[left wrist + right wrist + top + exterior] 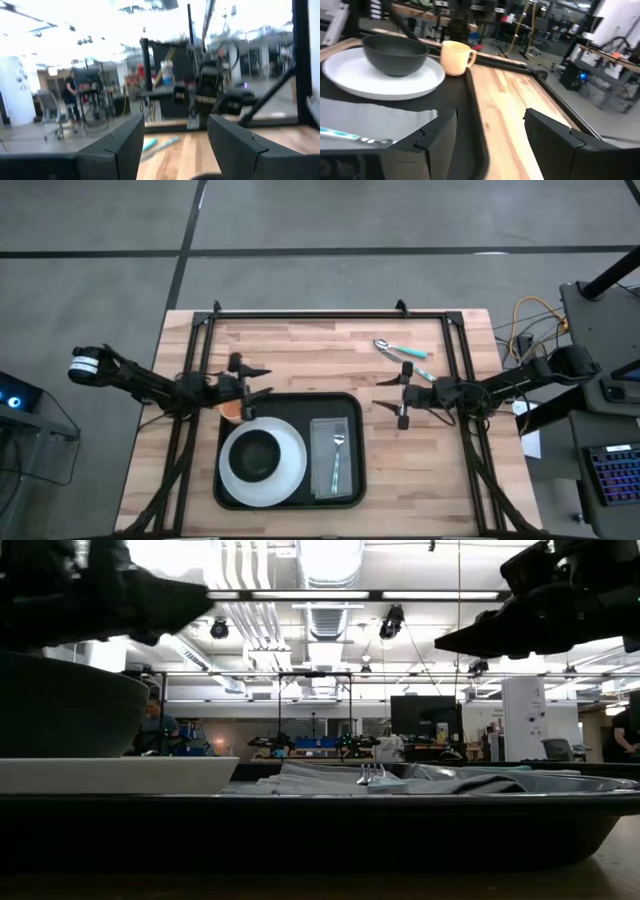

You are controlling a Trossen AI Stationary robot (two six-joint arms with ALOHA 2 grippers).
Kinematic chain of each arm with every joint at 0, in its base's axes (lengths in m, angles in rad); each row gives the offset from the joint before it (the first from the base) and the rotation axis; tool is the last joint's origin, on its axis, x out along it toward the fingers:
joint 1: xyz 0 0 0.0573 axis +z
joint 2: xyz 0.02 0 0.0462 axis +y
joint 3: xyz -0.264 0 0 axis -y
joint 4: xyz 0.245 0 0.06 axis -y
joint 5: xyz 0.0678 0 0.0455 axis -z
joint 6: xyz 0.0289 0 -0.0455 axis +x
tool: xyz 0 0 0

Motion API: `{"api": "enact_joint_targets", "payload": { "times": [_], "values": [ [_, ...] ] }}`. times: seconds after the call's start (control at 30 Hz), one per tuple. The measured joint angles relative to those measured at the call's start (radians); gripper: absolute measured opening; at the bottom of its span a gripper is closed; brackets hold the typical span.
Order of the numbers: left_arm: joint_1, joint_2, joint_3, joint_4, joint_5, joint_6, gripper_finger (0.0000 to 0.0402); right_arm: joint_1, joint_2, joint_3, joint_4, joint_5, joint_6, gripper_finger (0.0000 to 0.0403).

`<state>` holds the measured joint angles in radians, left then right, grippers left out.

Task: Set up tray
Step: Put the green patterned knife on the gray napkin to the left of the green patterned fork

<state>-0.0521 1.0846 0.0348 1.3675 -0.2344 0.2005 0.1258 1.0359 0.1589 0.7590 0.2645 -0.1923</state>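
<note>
The black tray [355, 480] lies on the wooden table near its front edge. On it rests a white plate [292, 465] bearing a dark bowl [258, 455]. Beside them on the tray is a grey cloth [322, 455] with a teal-handled fork [337, 460] on top. A yellow cup [457, 57] stands at the tray's far left corner. My left gripper [262, 380] hovers open above that corner. My right gripper [385, 394] hovers open just past the tray's far right corner. Neither has anything between its fingers.
Two teal-handled utensils [400, 350] lie on the bare wood toward the far right corner. A black frame [330, 313] runs along the table's far edge and down both sides. Bare wood lies between the tray and the far edge.
</note>
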Motion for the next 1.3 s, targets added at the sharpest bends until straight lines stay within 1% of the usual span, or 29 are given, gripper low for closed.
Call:
{"api": "enact_joint_targets", "payload": {
  "times": [0.03,0.07,0.13,0.2,0.27,0.37,0.43,0.57,0.67,0.77,0.9,1.0,1.1,1.2,1.27,1.3],
  "values": [
    [0.000,-0.024,-0.028,0.028,-0.003,-0.003,0.0198,-0.009,0.000,0.000,0.000,0.000,0.000,0.0221],
    [-0.001,-0.039,-0.023,0.019,-0.005,-0.011,0.0198,-0.018,0.000,0.000,0.000,0.000,-0.003,0.0221],
    [-0.002,-0.100,-0.022,-0.048,-0.006,-0.014,0.0198,-0.034,0.000,0.000,-0.001,0.000,-0.005,0.0221],
    [-0.001,-0.118,-0.023,-0.071,-0.006,-0.014,0.0198,-0.053,0.000,0.005,-0.013,0.001,0.021,0.0221],
    [-0.001,-0.147,-0.025,-0.113,-0.008,-0.009,0.0198,-0.074,-0.001,0.016,-0.064,0.000,0.067,0.0221],
    [-0.001,-0.205,-0.025,-0.118,-0.009,-0.002,0.0198,-0.099,0.000,0.050,-0.207,0.000,0.138,0.0221],
    [-0.001,-0.249,-0.025,-0.164,-0.010,0.003,0.0198,-0.111,0.000,0.079,-0.317,0.000,0.182,0.0221],
    [-0.001,-0.354,-0.025,-0.340,-0.010,0.008,0.0198,-0.119,-0.002,0.138,-0.474,0.029,0.224,0.0221],
    [-0.002,-0.456,-0.025,-0.425,-0.010,0.008,0.0198,-0.120,-0.002,0.189,-0.594,0.062,0.256,0.0221],
    [-0.002,-0.558,-0.025,-0.507,-0.010,0.008,0.0198,-0.125,-0.002,0.252,-0.799,0.110,0.331,0.0221],
    [-0.002,-0.723,-0.025,-0.654,-0.010,0.008,0.0198,-0.159,-0.002,0.322,-1.064,0.132,0.416,0.0221],
    [-0.002,-0.834,-0.025,-0.789,-0.011,0.006,0.0198,-0.189,-0.008,0.349,-1.146,0.131,0.424,0.0221],
    [-0.002,-0.935,-0.025,-0.900,-0.011,0.004,0.0198,-0.221,-0.014,0.373,-1.209,0.106,0.420,0.0221],
    [-0.002,-1.024,-0.025,-0.972,-0.011,0.005,0.0198,-0.261,-0.016,0.398,-1.273,0.066,0.405,0.0221],
    [-0.002,-1.078,-0.025,-0.990,-0.012,0.011,0.0198,-0.293,-0.021,0.408,-1.311,0.048,0.395,0.0221],
    [-0.002,-1.082,-0.025,-1.021,-0.012,0.017,0.0198,-0.313,-0.022,0.413,-1.328,0.036,0.395,0.0221]
  ]
}}
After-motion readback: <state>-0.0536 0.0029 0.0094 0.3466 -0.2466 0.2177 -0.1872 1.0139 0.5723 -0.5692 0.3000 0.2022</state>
